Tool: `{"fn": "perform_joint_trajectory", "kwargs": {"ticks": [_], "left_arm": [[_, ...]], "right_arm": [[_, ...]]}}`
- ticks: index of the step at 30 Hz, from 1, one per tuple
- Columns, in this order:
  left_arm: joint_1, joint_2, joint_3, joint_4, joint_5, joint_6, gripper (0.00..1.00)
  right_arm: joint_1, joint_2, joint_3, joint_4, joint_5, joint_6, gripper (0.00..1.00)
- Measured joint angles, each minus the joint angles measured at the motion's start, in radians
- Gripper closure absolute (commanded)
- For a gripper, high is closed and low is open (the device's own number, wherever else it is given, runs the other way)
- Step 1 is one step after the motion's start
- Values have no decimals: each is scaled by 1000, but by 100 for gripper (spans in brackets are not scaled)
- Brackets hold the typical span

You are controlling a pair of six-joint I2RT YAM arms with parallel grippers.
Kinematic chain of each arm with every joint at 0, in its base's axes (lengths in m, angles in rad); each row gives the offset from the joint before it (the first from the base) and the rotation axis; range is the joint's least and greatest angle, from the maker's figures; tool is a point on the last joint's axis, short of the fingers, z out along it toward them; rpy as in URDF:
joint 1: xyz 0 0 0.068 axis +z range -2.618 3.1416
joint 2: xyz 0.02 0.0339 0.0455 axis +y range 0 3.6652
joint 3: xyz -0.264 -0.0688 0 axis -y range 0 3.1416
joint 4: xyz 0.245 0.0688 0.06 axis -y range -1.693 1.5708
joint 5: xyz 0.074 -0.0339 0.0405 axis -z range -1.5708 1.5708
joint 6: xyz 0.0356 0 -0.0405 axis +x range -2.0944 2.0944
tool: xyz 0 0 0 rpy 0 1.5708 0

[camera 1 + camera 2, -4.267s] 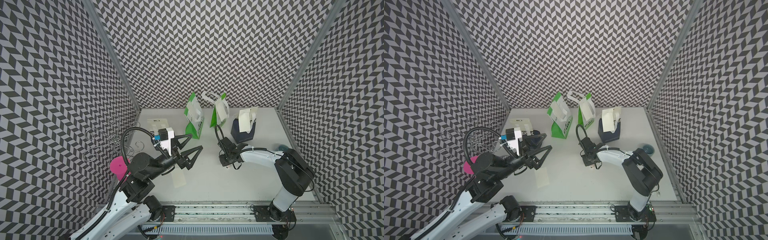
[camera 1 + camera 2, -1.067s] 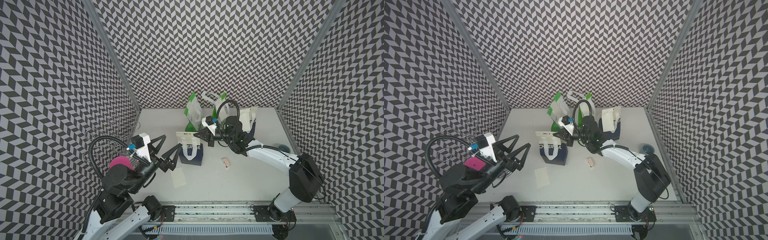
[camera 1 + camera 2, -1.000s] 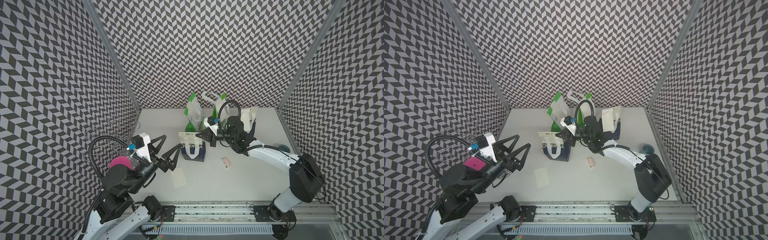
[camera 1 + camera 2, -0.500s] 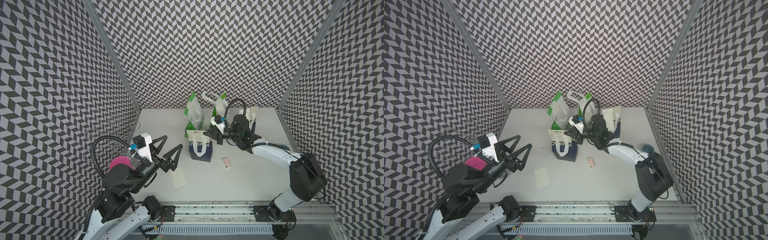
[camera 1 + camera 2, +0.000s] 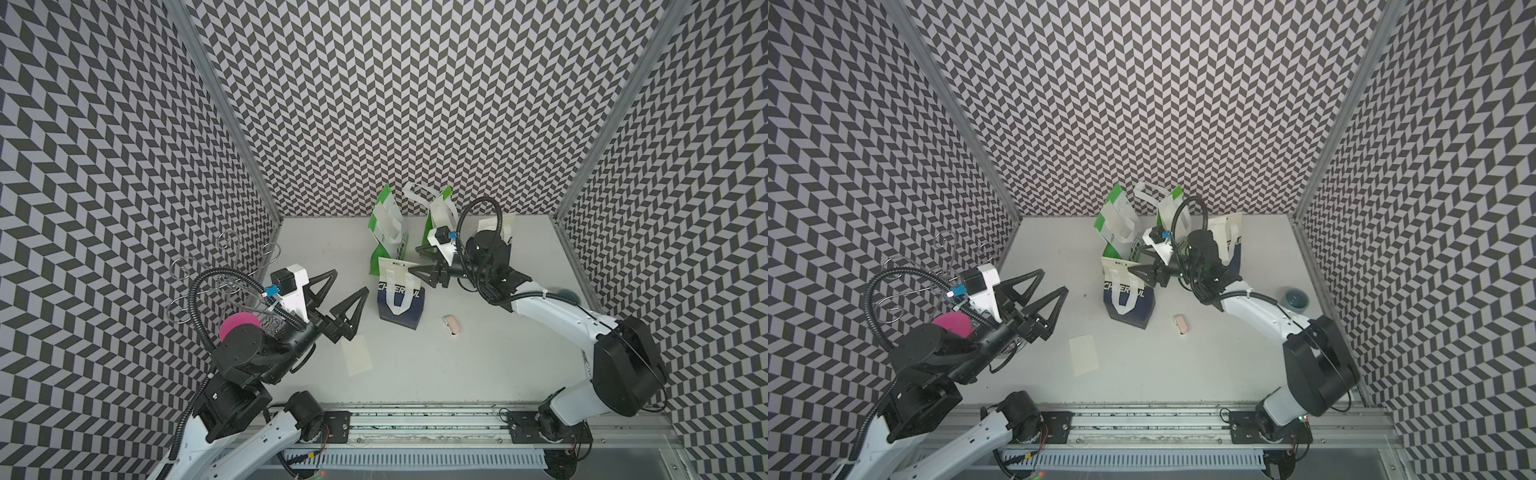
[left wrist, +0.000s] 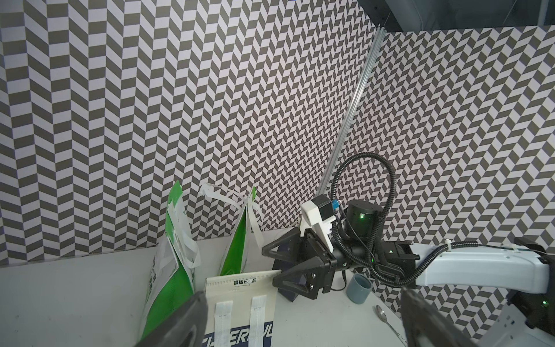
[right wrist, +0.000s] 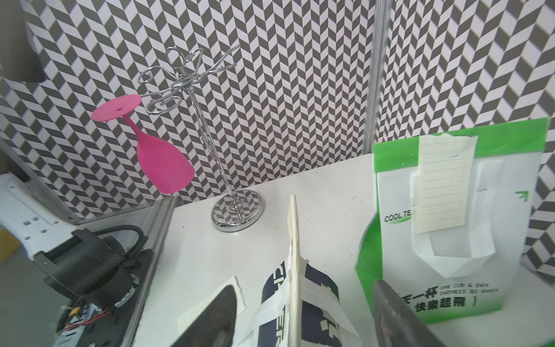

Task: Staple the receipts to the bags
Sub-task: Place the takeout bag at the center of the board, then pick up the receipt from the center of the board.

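A navy-and-cream bag (image 5: 401, 291) lettered "CHEERFUL" stands mid-table, straps hanging down its front. My right gripper (image 5: 417, 259) is open at its top right corner. In the right wrist view the bag's cream top edge (image 7: 292, 270) stands between the two fingers with a gap on each side. Two green-and-white bags (image 5: 388, 232) (image 5: 440, 216) stand behind it; one carries a lined receipt (image 7: 441, 183). Another navy bag (image 5: 505, 249) is partly hidden behind the right arm. A loose receipt (image 5: 355, 355) lies flat in front. My left gripper (image 5: 349, 281) hangs open above the table, left of the bag, holding nothing.
A small pink stapler (image 5: 452, 325) lies on the table right of the navy bag. A chrome glass rack (image 7: 207, 132) with a pink glass (image 7: 156, 153) stands at the left wall. A blue-grey cup (image 5: 1295, 298) and a spoon (image 6: 386, 321) sit near the right wall.
My right gripper has carried the navy bag right, then opened and let go of its top corner. The left gripper has stayed open and moved left.
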Motion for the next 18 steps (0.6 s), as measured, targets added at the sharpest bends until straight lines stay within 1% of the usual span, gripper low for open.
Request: {"fn": "perform_joint_trajectory", "kwargs": {"ticks": [2, 5, 8, 12, 15, 16, 18], "left_arm": [[0, 7, 13, -7, -11, 3, 0], [0, 35, 57, -20, -42, 19, 0], [0, 79, 121, -52, -87, 39, 0], [0, 116, 198, -96, -167, 66, 0], [0, 111, 238, -125, -225, 87, 0], [0, 108, 249, -130, -240, 92, 0], [0, 96, 269, -135, -269, 104, 0]], "right_arm": [[8, -32, -1, -5, 49, 18, 23], [68, -93, -6, -23, 155, 26, 22], [200, -163, -38, -37, 276, 27, 20], [385, -241, -132, -55, 409, 32, 19], [505, -246, -177, -91, 482, 47, 17], [536, -239, -185, -102, 499, 53, 15], [599, -203, -191, -112, 532, 67, 15]]}}
